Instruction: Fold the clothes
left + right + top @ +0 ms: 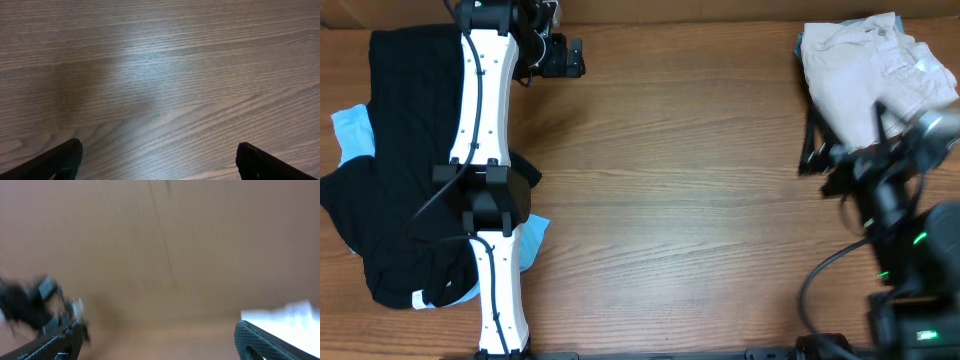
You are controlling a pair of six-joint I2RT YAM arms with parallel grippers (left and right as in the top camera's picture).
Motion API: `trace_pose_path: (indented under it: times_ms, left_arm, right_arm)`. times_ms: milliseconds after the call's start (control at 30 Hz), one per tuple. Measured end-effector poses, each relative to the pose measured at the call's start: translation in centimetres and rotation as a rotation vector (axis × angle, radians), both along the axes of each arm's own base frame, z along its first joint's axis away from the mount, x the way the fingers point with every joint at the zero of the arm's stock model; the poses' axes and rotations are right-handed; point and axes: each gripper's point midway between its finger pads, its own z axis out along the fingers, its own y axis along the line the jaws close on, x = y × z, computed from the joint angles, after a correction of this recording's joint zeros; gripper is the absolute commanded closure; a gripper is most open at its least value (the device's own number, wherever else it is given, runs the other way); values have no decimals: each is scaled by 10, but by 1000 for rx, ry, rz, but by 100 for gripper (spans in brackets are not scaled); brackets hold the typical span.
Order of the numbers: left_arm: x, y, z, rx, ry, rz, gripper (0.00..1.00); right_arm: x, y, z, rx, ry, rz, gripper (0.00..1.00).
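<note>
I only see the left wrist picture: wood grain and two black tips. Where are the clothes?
Observer: A black garment lies heaped on the left side of the table.
Visitor: Anything else to fold?
Observer: A white garment sits crumpled in the far right corner.
Visitor: Is the other arm holding it?
Observer: No. The right gripper is open near it, with nothing between its fingers.
</note>
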Motion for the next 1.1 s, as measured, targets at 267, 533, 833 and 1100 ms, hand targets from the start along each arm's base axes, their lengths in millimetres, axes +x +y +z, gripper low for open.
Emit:
trace_pose_path:
  times_ms: [267, 533, 833, 1100]
  left_arm:
    - [1, 0, 0, 0, -3, 0, 0]
    - [0, 0, 0, 0, -2, 0, 0]
    - [0, 0, 0, 0, -2, 0, 0]
    - [0, 0, 0, 0, -2, 0, 0]
  right_arm:
    - [-32, -2, -159, 17, 57, -1, 0]
    - [-37, -3, -221, 14, 100, -1, 0]
    - [-37, -3, -240, 12, 128, -1, 0]
    - [-39, -3, -230, 15, 85, -1, 0]
